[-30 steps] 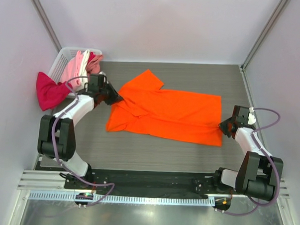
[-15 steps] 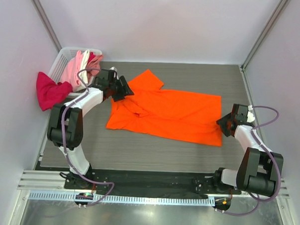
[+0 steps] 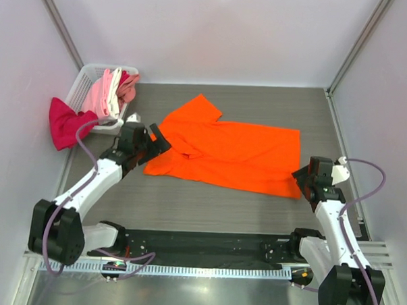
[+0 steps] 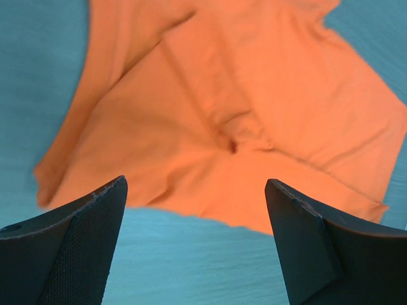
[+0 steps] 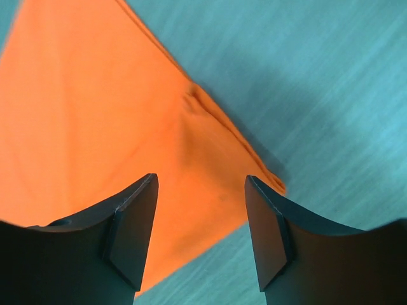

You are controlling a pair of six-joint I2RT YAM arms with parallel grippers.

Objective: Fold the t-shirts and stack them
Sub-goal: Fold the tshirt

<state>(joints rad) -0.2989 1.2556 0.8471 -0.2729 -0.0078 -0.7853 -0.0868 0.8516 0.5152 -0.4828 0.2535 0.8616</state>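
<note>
Table: the grey top nearest you looks smooth. If you pull the cloth by one end only, the whole shirt may slide and not fold.
Right gripper: its jaws stand open with nothing in them, just above the near right end of the orange t-shirt. If you come down too far out, you may close on the table and miss the cloth.
Hem corner: it lies flat and thin. If you pinch only the top layer, the bottom layer may stay behind and the fold may come out crooked.
Left gripper: its jaws are wide apart and hold nothing. It hangs over the collar end of the shirt, on the left.
Orange t-shirt: it lies spread out sideways in the middle of the table, collar end to the left and hem to the right. Its near side is already folded in.
Bunched spot: near the collar the cloth is crumpled. If you fold over it, the lump may get trapped inside, and a lumpy shirt makes a wobbly pile.
Far sleeve: it points away from you. If you leave it out, it may stick out of the fold.
Magenta-red t-shirt: it droops at the near side of the basket, far left. If your left arm swings wide, it may snag this shirt.
Basket: it sits in the far left corner and holds the pink, white and salmon t-shirts. It looks light, so a bump may push it.
</note>
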